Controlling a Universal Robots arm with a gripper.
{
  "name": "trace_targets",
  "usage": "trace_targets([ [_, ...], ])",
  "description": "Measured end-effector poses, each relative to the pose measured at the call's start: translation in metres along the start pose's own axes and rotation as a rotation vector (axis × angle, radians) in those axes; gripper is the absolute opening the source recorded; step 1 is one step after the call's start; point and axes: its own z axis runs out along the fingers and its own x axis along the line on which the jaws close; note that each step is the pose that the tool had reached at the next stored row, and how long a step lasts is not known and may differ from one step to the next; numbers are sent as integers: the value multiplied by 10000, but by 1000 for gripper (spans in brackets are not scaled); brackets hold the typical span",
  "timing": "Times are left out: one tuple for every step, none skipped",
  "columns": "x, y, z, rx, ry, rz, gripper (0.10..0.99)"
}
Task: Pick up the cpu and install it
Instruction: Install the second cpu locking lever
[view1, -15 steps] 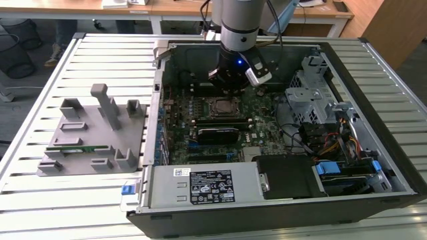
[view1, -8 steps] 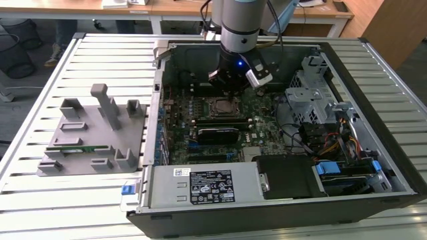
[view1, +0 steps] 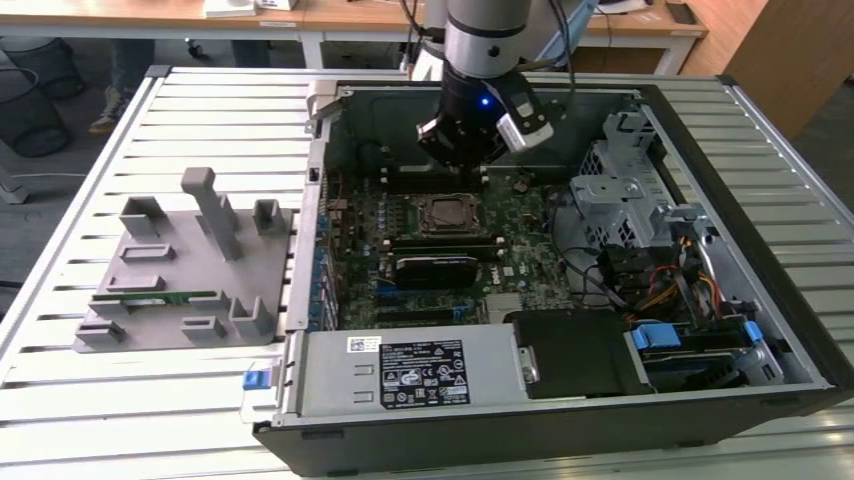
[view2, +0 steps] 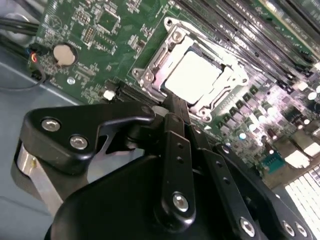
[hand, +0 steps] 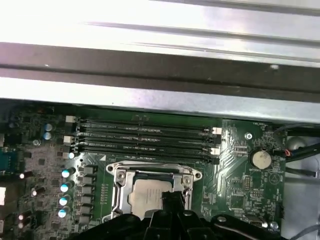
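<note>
A: What's the gripper (view2: 172, 107) doing?
B: Hovering over the board with fingers pinched together, holding nothing. The cpu (view2: 192, 77) is already sitting in the socket (view2: 150, 75), mid-board in the case (view1: 747, 120).

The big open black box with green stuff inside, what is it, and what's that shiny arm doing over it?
That black metal box is an opened computer, seen from a camera off the arm. The green board inside carries its parts. The silver and black robot arm reaches in with its black gripper. Two more cameras ride near its wrist. They show the flat square silvery cpu lying in its metal-framed socket, just under the gripper's tip. On the slatted table, a grey plastic holder keeps a thin green stick.
</note>
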Motion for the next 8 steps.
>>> trace_targets([
  [0,0,-25,-1,4,1,106],
  [0,-3,-26,-2,3,0,106],
  [0,-8,-26,-3,3,0,106],
  [1,-22,-27,-3,6,1,106],
  [2,-40,-28,-2,21,3,106],
  [1,-62,-29,-5,47,4,106],
  [0,-84,-30,-6,71,5,106],
  [2,-112,-31,-7,87,6,106],
])
